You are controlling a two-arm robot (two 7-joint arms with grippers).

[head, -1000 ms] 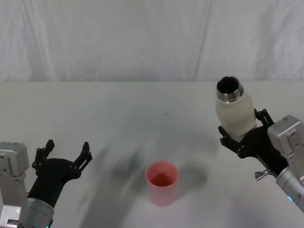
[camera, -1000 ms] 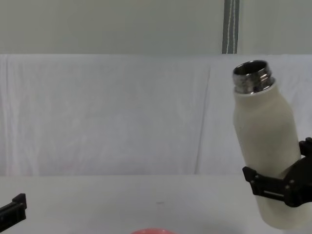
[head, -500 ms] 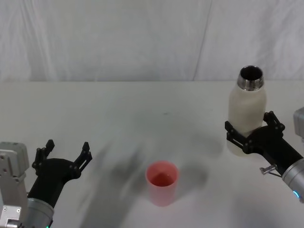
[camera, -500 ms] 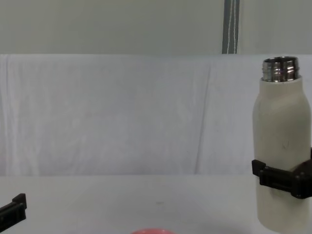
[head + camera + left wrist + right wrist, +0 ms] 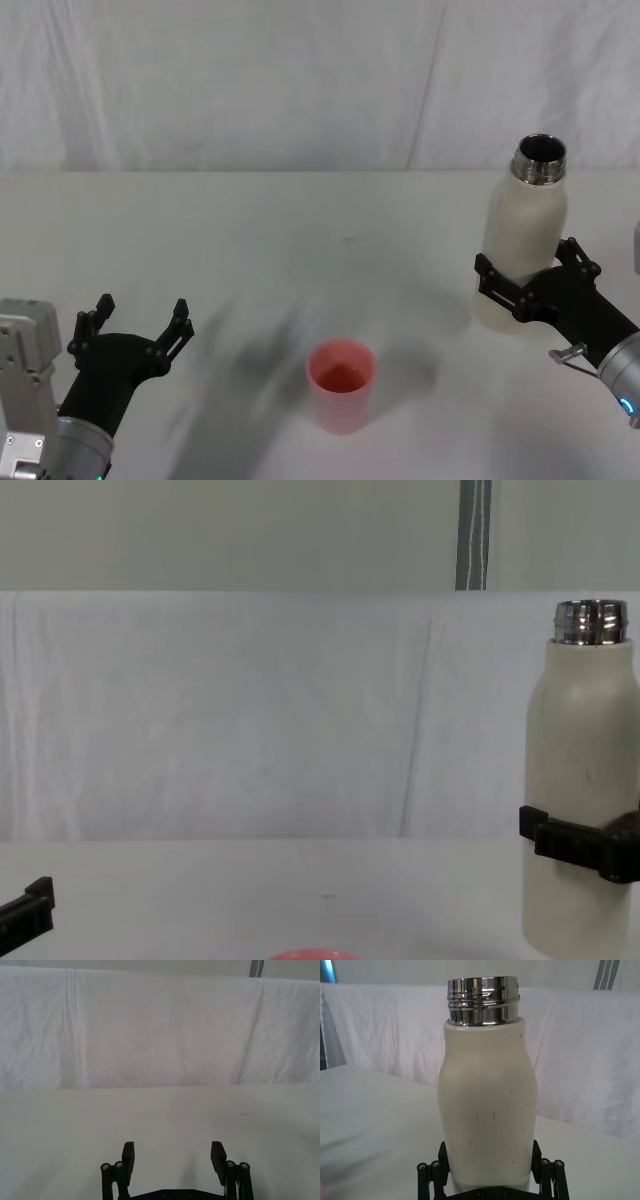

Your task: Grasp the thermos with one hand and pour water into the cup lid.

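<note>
At the bench's (image 5: pixel 200 230) right, the upright thermos (image 5: pixel 522 245) is clamped by the right hand (image 5: pixel 530 285); the cup lid (image 5: pixel 341 385) stands centre, left hand (image 5: pixel 135 325) spread apart.

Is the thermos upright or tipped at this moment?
Upright. The thermos stands vertical with its open steel neck pointing up, the right gripper clamped around its lower body, well right of the cup lid.

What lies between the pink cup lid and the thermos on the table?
Nothing: in the head view only bare white table separates the cup lid from the thermos.
</note>
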